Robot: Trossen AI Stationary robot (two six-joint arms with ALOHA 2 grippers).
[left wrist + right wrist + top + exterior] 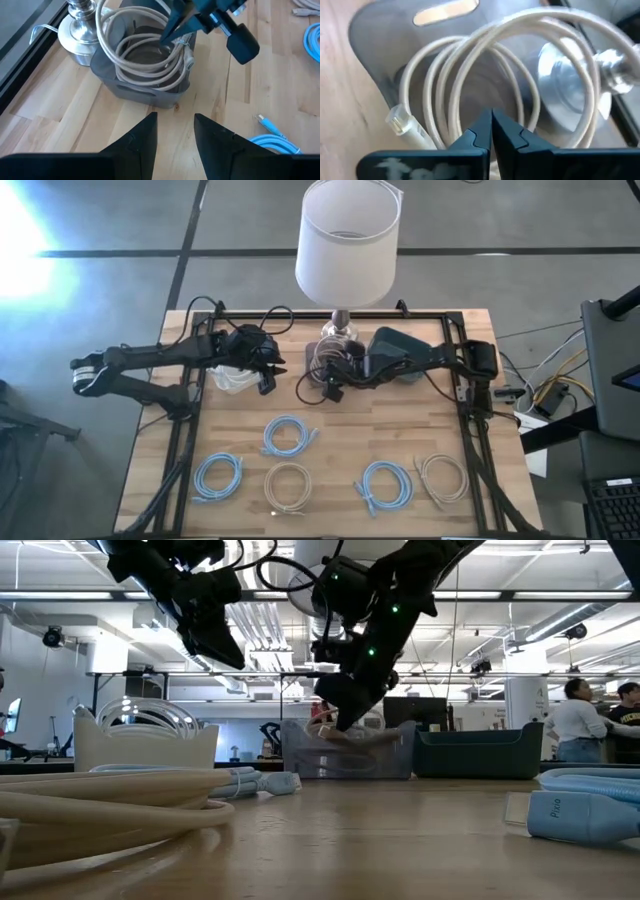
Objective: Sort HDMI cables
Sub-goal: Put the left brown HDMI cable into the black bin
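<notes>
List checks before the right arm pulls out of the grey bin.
1. Right gripper shut: ok, fingertips together at about rim height of the grey bin.
2. Right gripper free of cable: cannot tell, the beige coils loop close around its fingertips.
3. Coils fully inside the bin: not ok, one loop stands above the rim.
4. Left gripper open and empty: ok, it hangs near the grey bin with nothing between its fingers.
5. Lift path clear: not ok, the lamp stands right beside the bin, its shade overhead.
6. Table sorted: not ok, three light blue coils and two beige ones lie loose.
</notes>
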